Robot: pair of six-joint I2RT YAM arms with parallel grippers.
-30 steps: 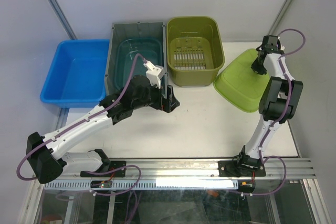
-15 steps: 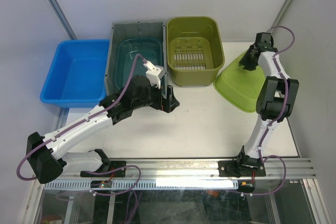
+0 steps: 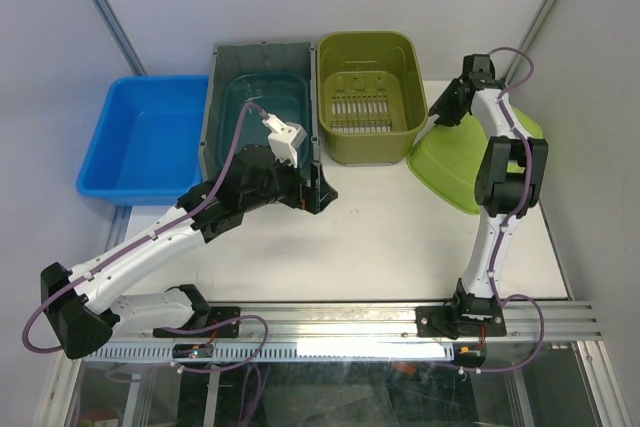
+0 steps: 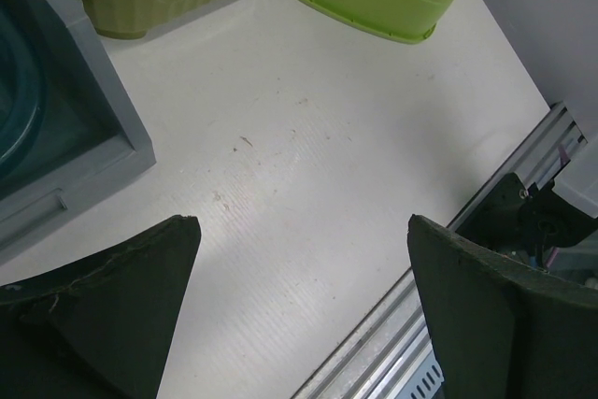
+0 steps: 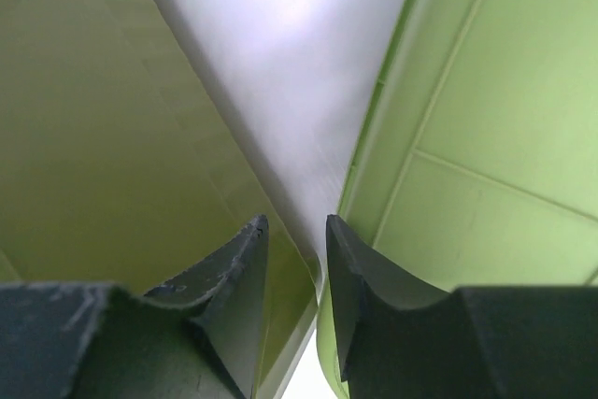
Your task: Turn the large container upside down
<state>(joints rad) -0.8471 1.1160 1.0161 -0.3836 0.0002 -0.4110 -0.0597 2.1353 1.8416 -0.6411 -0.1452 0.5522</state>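
The large grey container (image 3: 213, 97) stands upright at the back of the table with a teal tub (image 3: 262, 107) inside it. Its near right corner shows in the left wrist view (image 4: 93, 119). My left gripper (image 3: 318, 192) is open wide and empty, just off that corner, above bare table (image 4: 304, 226). My right gripper (image 3: 445, 112) hovers at the gap between the olive basket (image 3: 322, 97) and the overturned lime tub (image 3: 450, 162). In the right wrist view its jaws (image 5: 294, 226) stand a narrow gap apart with nothing between them.
A blue tub (image 3: 100, 142) sits left of the grey container. The olive basket wall (image 5: 93, 137) and lime tub side (image 5: 486, 119) flank my right fingers closely. The metal rail (image 4: 392, 352) runs along the table's near edge.
My right gripper has swung left off the top of the lime tub to the gap beside the olive basket. My left arm has shifted slightly back and left.
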